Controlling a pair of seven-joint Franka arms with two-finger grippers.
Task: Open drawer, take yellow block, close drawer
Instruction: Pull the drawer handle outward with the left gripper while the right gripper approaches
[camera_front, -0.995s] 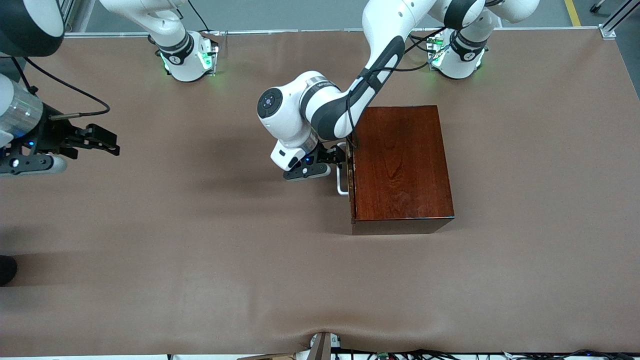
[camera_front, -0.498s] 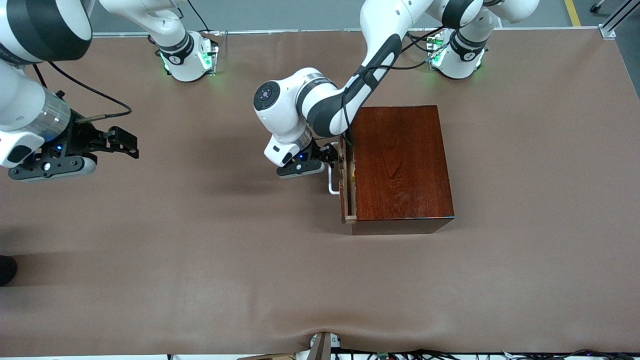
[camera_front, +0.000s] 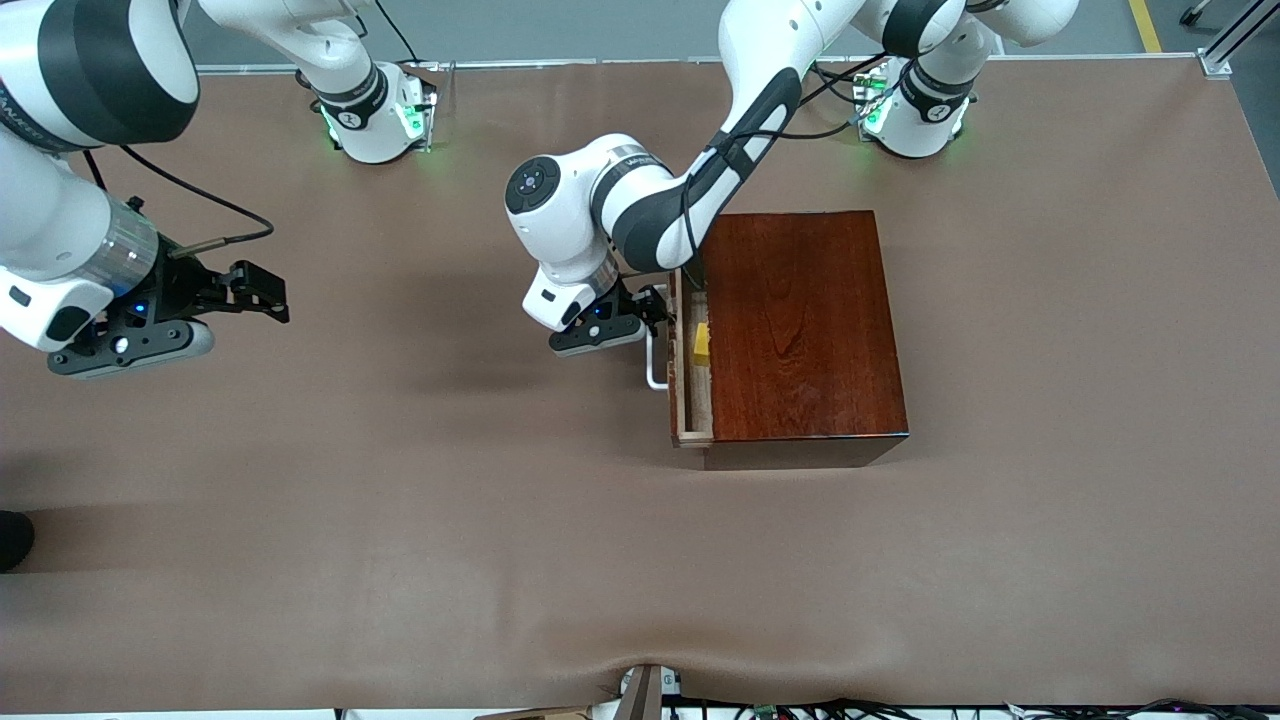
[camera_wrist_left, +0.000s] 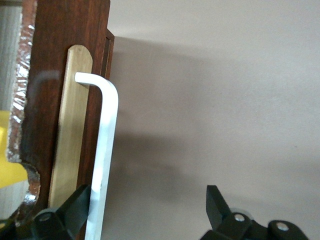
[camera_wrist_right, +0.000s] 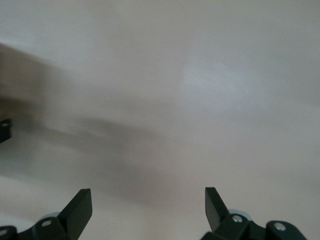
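Note:
The dark reddish-brown box (camera_front: 805, 320) stands mid-table. Its drawer (camera_front: 687, 400) is pulled partly out toward the right arm's end. The white handle (camera_front: 655, 368) shows in the left wrist view (camera_wrist_left: 106, 130) too. The yellow block (camera_front: 703, 343) lies in the drawer's open strip, half under the box top, and also shows in the left wrist view (camera_wrist_left: 9, 150). My left gripper (camera_front: 655, 308) (camera_wrist_left: 147, 200) is open, with the handle bar between its fingers, close against one finger (camera_wrist_left: 77, 202). My right gripper (camera_front: 265, 292) (camera_wrist_right: 148, 200) is open and empty over bare table at the right arm's end.
The brown table mat (camera_front: 450, 520) runs all round the box. The two arm bases (camera_front: 375, 110) (camera_front: 915, 110) stand along the table edge farthest from the front camera. The left arm's forearm (camera_front: 700, 190) hangs over the box's corner.
The left gripper has drawn the handle toward the right arm's end; the drawer has slid out and the yellow block now shows. The right gripper has moved toward the table's middle.

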